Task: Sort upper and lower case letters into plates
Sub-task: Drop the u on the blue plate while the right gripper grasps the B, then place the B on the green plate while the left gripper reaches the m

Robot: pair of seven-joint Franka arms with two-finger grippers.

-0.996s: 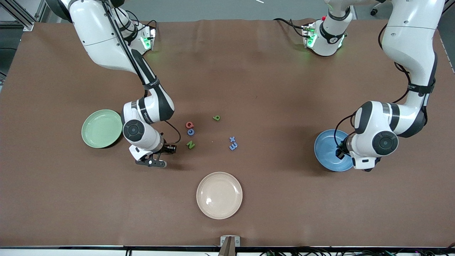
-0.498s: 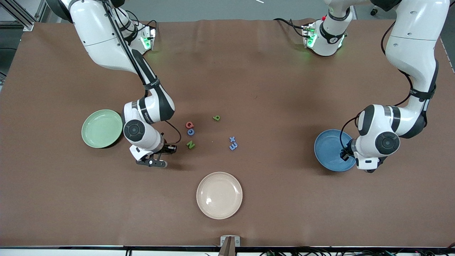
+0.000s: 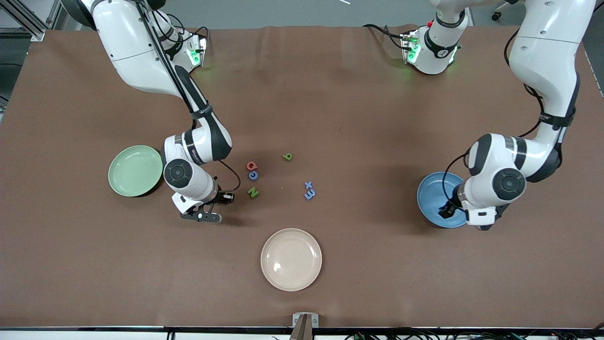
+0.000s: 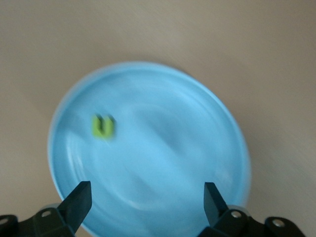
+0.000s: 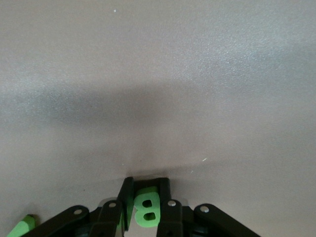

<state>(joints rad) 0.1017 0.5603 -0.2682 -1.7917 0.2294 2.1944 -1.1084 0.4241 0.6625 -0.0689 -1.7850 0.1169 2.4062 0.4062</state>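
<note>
Wide opened the left gripper [image 4: 143,205], fingers spread over the blue plate [image 3: 432,198] at right, green n [image 4: 103,126] inside. Right gripper [image 5: 146,197] clamped the green B [image 5: 146,209] at left-centre beside the mint plate [image 3: 134,170]; that edge grip could slip.

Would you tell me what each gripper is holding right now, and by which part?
The right gripper pinches a green letter B across its sides. The left gripper, open over the blue plate, holds nothing.

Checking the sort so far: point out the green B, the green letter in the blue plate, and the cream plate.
green B [image 5: 146,210]: right wrist view, its face, between the right gripper's fingers.
green letter [image 4: 103,126]: left wrist view, its middle.
cream plate [image 3: 291,259]: front view, bare centre.
</note>
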